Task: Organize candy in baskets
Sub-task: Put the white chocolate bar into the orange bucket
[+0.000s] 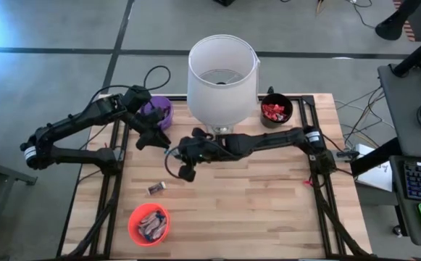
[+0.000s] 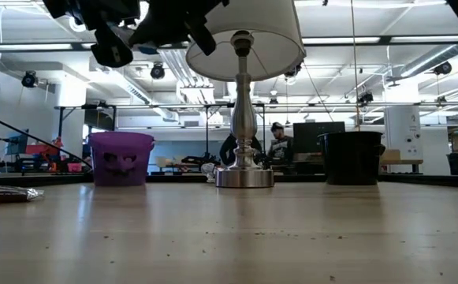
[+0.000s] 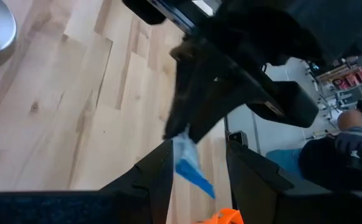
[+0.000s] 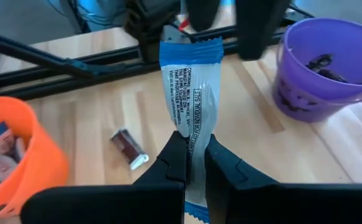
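Observation:
A blue-and-white candy point(image 4: 190, 87) hangs in the air over the table's left middle, with my right gripper point(image 4: 194, 146) shut on it. My left gripper point(image 3: 196, 168) stands open just left of it. The candy's free end point(image 3: 190, 163) lies between the left fingers, and I cannot tell whether they touch it. A dark candy point(image 1: 156, 188) lies flat on the table. The purple basket point(image 1: 157, 112) sits at the far left. At the far right stands the black basket point(image 1: 276, 109), holding red candy. The orange basket point(image 1: 149, 223), near the front left, holds blue-and-white candy. My right gripper pinches the candy between its two fingers near one end, where the wrapper is squeezed narrow. The candy runs on past the fingertips toward my left gripper. It is lifted clear of the table.
A lamp with a big white shade point(image 1: 221, 72) and a metal base point(image 2: 244, 175) stands at the far middle, close behind both grippers. Black frame rails point(image 1: 116, 174) run along the table's left and right edges. Bare wood point(image 1: 268, 203) lies at the near right.

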